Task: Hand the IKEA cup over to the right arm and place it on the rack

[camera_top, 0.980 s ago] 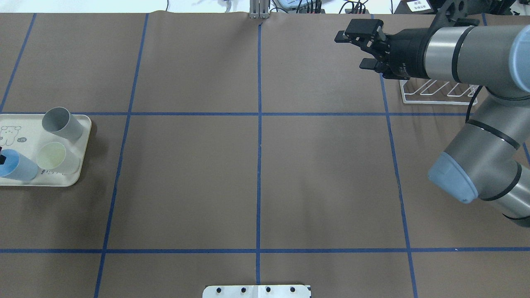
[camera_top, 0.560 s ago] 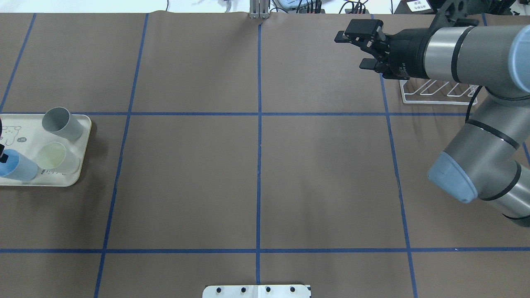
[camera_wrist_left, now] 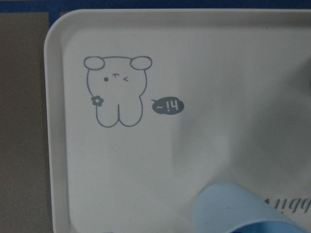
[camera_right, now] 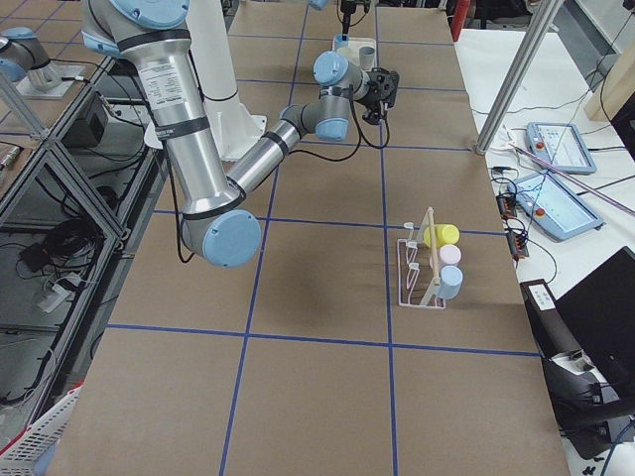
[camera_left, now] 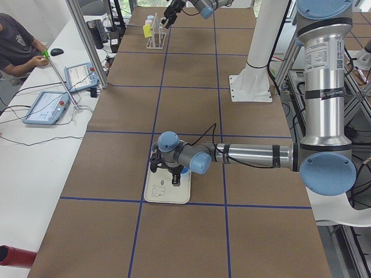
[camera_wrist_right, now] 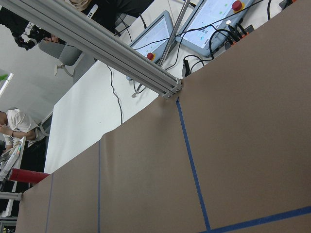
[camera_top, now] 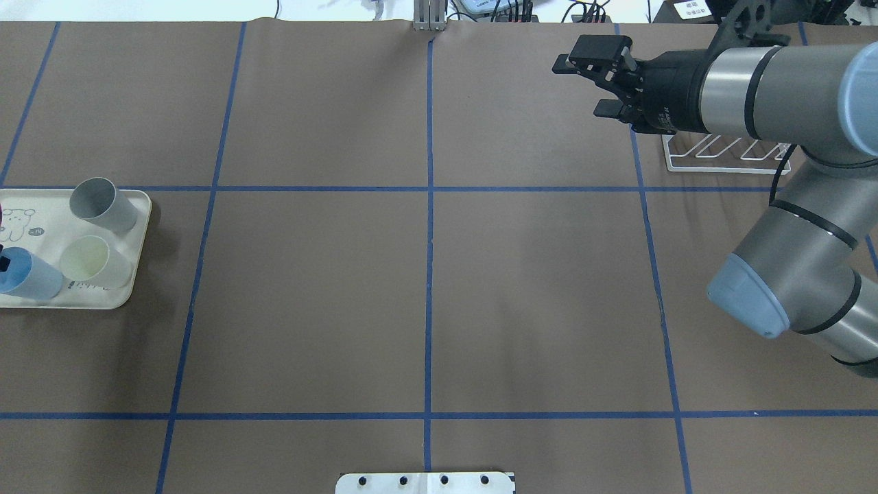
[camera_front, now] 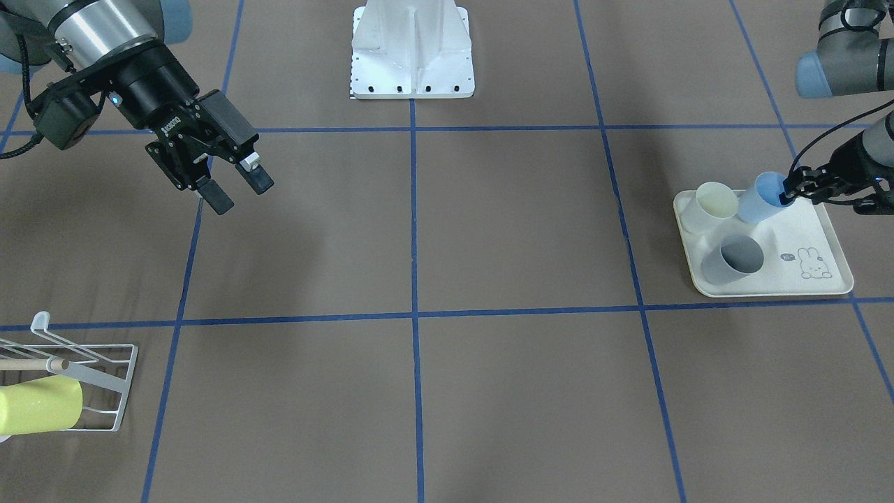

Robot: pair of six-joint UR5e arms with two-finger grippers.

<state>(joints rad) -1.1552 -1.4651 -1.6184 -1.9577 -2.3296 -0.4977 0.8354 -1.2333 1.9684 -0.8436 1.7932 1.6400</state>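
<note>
A light blue cup point(camera_front: 758, 201) leans on the cream rabbit-print tray point(camera_front: 810, 230) beside a pale cream cup point(camera_front: 709, 206) and a grey cup point(camera_front: 730, 258). My left gripper point(camera_front: 793, 190) is closing on the blue cup's rim, one finger inside. In the overhead view the blue cup point(camera_top: 31, 276) sits at the left edge. The left wrist view shows the cup's rim point(camera_wrist_left: 243, 208), not the fingers. My right gripper point(camera_top: 579, 88) is open and empty above the table, next to the white wire rack point(camera_top: 727, 154).
The rack point(camera_front: 91, 381) holds a yellow cup point(camera_front: 38, 404) under its wooden dowel; the exterior right view shows a pink cup point(camera_right: 448, 258) and a blue one point(camera_right: 449, 283) on it too. The white robot base point(camera_front: 412, 49) stands mid-table. Operator consoles lie past the far edge.
The right gripper has stayed in place, still open. The blue cup and the left gripper have barely moved at the overhead view's left edge.
</note>
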